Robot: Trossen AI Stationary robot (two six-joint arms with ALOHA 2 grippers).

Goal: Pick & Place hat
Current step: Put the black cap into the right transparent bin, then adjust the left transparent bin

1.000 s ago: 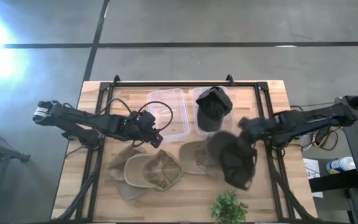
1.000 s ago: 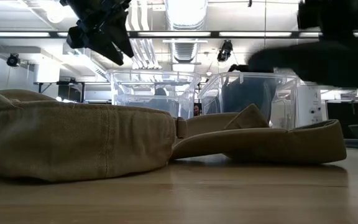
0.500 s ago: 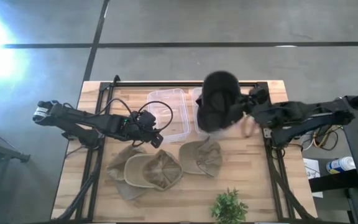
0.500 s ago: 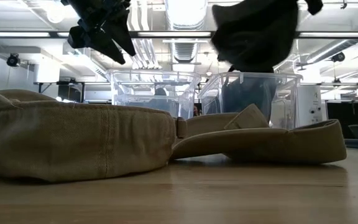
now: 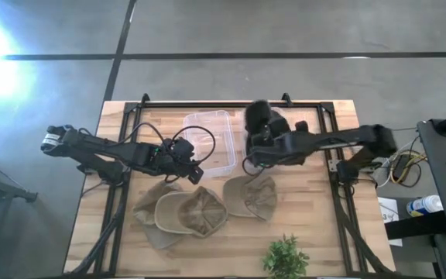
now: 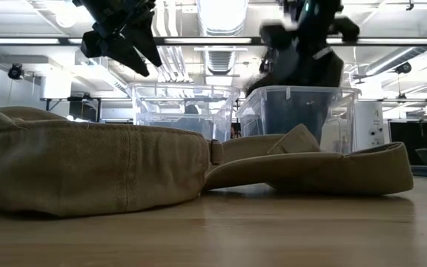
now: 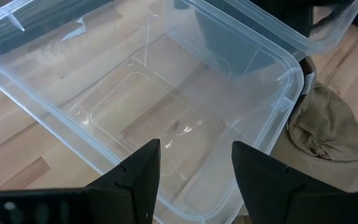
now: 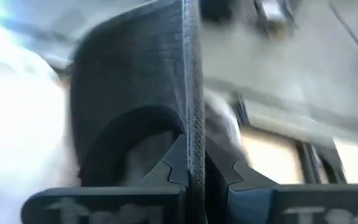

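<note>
My right gripper (image 5: 260, 144) is shut on a black hat (image 5: 263, 122) and reaches in from the table's right over the right clear bin (image 5: 310, 124). In the low view the black hat (image 6: 302, 59) hangs with its lower part at about the height of that bin's rim (image 6: 302, 90). My left gripper (image 5: 188, 160) is open and hovers over the near part of the left clear bin (image 5: 207, 139), touching nothing. Three tan hats lie flat on the table: two overlapping (image 5: 180, 213) and one (image 5: 250, 194) to their right. My right gripper (image 8: 191, 171) pinches a thin stitched edge of the black hat (image 8: 191, 118) between its two fingers, and the edge runs straight out between them. The hat is lifted clear over the right bin. Blur hides which part of the hat it is.
The left bin (image 7: 166, 118) holds nothing I can see. A small green plant (image 5: 285, 257) stands at the table's near edge. A black frame (image 5: 130, 116) runs along the table's sides. Bare wood (image 5: 316, 225) lies near right.
My right gripper has carried the black hat up from the table's near right, toward the far edge, then left, and now holds it over the right bin, lower than half a second ago. It has stayed shut.
</note>
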